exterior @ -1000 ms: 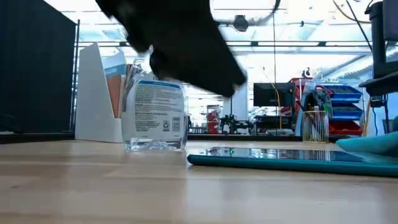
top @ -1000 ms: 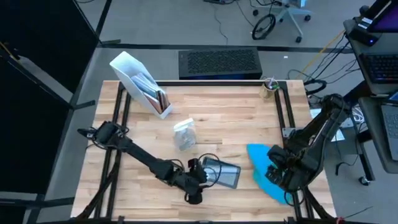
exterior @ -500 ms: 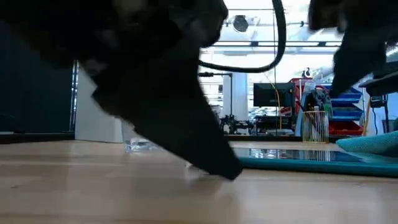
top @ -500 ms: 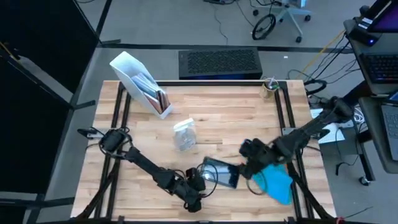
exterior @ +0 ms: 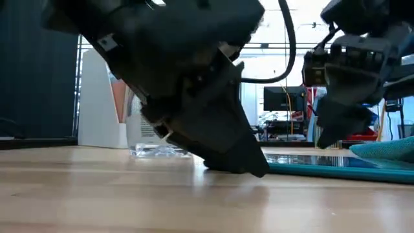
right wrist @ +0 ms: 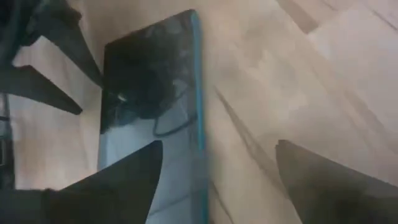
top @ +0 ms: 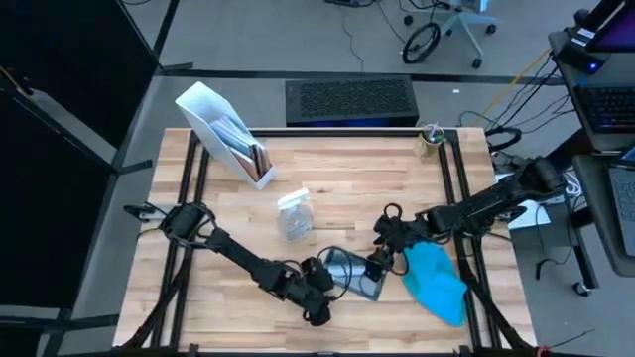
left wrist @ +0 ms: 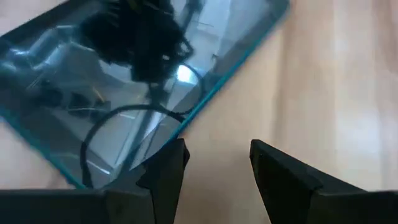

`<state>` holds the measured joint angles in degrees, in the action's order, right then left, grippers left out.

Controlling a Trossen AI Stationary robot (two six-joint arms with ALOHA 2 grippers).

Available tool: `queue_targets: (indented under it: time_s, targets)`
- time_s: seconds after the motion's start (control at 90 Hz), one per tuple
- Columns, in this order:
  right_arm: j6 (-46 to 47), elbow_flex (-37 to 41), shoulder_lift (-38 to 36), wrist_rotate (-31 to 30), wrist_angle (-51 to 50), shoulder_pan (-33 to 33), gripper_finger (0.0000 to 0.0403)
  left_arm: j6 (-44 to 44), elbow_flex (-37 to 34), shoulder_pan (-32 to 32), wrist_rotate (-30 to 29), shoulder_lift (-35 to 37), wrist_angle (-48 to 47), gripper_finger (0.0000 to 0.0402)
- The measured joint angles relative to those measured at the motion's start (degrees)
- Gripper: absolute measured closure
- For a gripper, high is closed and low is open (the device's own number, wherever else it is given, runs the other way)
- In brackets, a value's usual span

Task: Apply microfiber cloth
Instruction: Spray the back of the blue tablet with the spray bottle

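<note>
- Microfiber cloth (top: 435, 282) crumpled in a sky-blue heap on the table (top: 347, 178), just behind the right gripper's fingers and free of them; one edge seen in the low view (exterior: 388, 150) beside the tablet.
- Right gripper (top: 379, 265) stretched out low over the tablet (top: 355, 275), fingers spread wide apart and empty — one finger (right wrist: 106, 186) over the glass, the other (right wrist: 329, 180) over bare wood past the teal edge.
- Left gripper (top: 319, 289) down at the tablet's opposite end, fingers parted by a narrow gap, nothing between them; one finger (left wrist: 165, 171) right at the tablet's teal rim (left wrist: 205, 99), the other (left wrist: 280, 171) above the wood.
- In the low view, left gripper (exterior: 249, 165) tipped down with its fingertips at the table surface, just in front of the tablet's near edge (exterior: 323, 169); whether touching the tablet, cannot tell.
- Spray bottle (top: 295, 214) standing on the table beyond both pairs of fingers, well apart from them.
- White file holder (top: 226, 134) with papers farther off, toward the far corner — nowhere near either set of fingers.
- Small cup of pens (top: 429, 140) at the table's far edge on the right arm's side.
</note>
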<state>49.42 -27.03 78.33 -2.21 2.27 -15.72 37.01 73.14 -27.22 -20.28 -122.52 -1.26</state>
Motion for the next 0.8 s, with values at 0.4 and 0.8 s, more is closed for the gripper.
queue_targets:
  time_s: [0.4, 0.8]
  targets:
    - [4.9, -0.2, 15.7, 3.3, 21.4, -4.2, 0.0109, 0.2, -0.1, 2.5, 0.2, 0.0, -0.5, 0.0227]
    - [6.3, -0.1, 19.1, 3.4, 31.4, -7.8, 0.0176, -0.2, -0.1, 3.4, -0.3, -0.1, -0.3, 0.0226]
